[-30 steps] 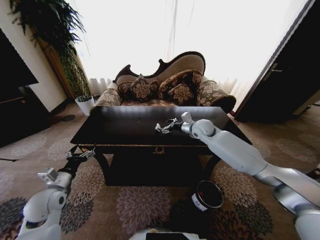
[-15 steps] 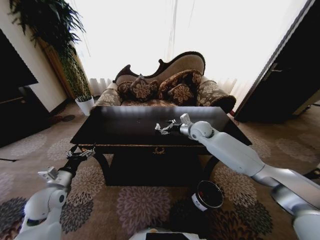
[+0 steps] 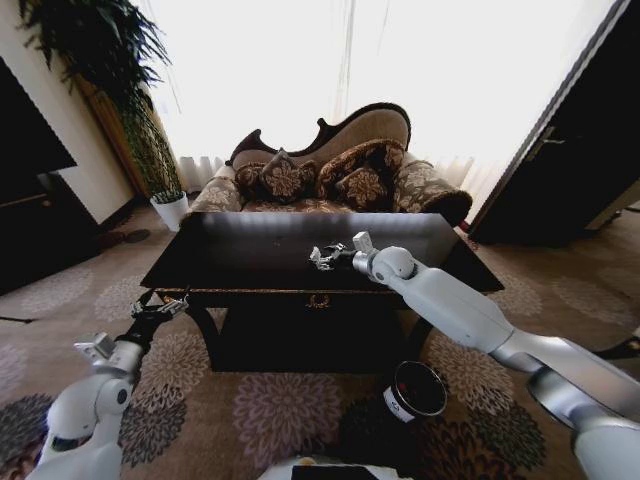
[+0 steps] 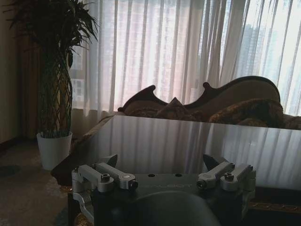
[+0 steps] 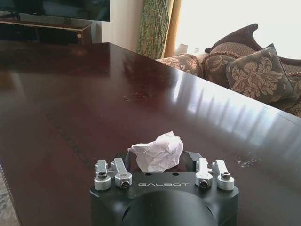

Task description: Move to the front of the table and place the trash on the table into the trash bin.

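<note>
Bright sheer curtains [image 3: 330,70] fill upper centre. Patterned sofa [image 3: 330,175] below them. Tall plant [image 3: 110,60] upper left. Floral carpet [image 3: 200,400] across bottom.

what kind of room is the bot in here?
Likely a hotel suite or formal living room: an ornate carved sofa with patterned cushions behind a glossy dark table, sheer-curtained windows, a tall potted plant and floral carpet.

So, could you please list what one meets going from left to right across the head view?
Left gripper → white plant pot → sofa cushion → right gripper over the table → trash bin → dark door.
</note>
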Robot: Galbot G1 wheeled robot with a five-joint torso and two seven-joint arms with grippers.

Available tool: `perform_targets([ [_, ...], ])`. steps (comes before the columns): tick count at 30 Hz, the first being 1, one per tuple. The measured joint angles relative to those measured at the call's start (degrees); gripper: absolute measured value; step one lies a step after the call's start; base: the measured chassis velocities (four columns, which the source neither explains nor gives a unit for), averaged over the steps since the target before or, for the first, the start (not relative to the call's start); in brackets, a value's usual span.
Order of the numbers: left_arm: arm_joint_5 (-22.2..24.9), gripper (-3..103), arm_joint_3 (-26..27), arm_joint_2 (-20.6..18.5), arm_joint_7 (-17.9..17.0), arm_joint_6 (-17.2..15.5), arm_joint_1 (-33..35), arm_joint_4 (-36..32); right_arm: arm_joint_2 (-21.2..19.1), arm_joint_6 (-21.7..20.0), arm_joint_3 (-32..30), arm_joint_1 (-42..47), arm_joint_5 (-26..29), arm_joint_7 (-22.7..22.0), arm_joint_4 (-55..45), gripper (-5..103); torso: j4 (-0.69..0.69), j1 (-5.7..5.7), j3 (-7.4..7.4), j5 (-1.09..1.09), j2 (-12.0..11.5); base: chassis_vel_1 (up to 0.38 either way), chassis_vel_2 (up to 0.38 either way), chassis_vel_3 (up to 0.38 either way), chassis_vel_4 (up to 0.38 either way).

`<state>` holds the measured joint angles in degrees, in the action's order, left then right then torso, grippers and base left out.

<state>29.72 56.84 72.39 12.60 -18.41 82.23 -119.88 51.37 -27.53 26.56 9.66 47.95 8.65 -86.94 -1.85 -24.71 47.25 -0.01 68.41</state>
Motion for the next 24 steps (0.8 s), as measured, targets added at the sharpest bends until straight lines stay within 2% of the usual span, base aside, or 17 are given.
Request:
perform_targets([
  [1,0.0,100,0.0,0.0,0.0,0.0,0.0,0.0,0.0,0.0,0.0,0.0,0.0,0.0,0.0,64,0.0,0.0,0.0,0.0,0.0,0.0,0.0,0.0,0.0],
  [3,0.0,100,0.0,0.0,0.0,0.0,0.0,0.1,-0.1,0.2,0.0,0.0,0.0,0.0,0.0,53,0.0,0.0,0.0,0.0,0.0,0.0,0.0,0.0,0.0],
  [6,0.0,100,0.0,0.0,0.0,0.0,-0.1,0.1,-0.4,0.3,0.0,0.0,0.1,0.0,-0.2,48,0.0,0.0,0.0,0.0,0.0,0.0,0.0,0.0,0.0],
  [10,0.0,100,-0.1,-0.1,0.0,0.1,-0.1,0.1,-0.8,0.6,0.0,0.0,0.2,0.0,-0.6,26,0.0,0.0,0.0,0.0,0.0,0.0,0.0,0.0,0.0],
  [11,0.0,100,-0.1,-0.1,0.0,0.1,-0.1,0.1,-0.8,0.6,0.0,0.0,0.2,0.0,-0.6,26,0.0,0.0,0.0,0.0,0.0,0.0,0.0,0.0,0.0],
  [13,-0.1,100,-0.1,-0.1,0.0,0.1,-0.1,0.1,-0.9,0.7,0.0,0.1,0.2,0.0,-0.6,15,0.0,0.0,0.0,0.0,0.0,0.0,0.0,0.0,0.0],
  [16,-0.2,100,-0.1,-0.2,0.0,0.2,-0.1,0.2,-0.9,0.8,-0.1,0.1,0.3,0.0,-0.7,10,0.0,0.0,0.0,0.0,0.0,0.0,0.0,0.0,0.0],
  [18,-0.6,100,-0.1,-0.3,0.0,0.3,0.0,0.2,-0.9,0.8,-0.1,0.1,0.3,0.0,-0.7,2,0.0,0.0,0.0,0.0,0.0,0.0,0.0,0.0,0.0],
  [24,-0.7,100,0.1,-0.4,0.0,0.4,0.1,0.2,-1.3,1.0,-1.0,0.8,0.8,-0.1,-1.5,0,0.0,0.0,0.0,0.0,0.0,0.0,0.0,0.0,0.0],
])
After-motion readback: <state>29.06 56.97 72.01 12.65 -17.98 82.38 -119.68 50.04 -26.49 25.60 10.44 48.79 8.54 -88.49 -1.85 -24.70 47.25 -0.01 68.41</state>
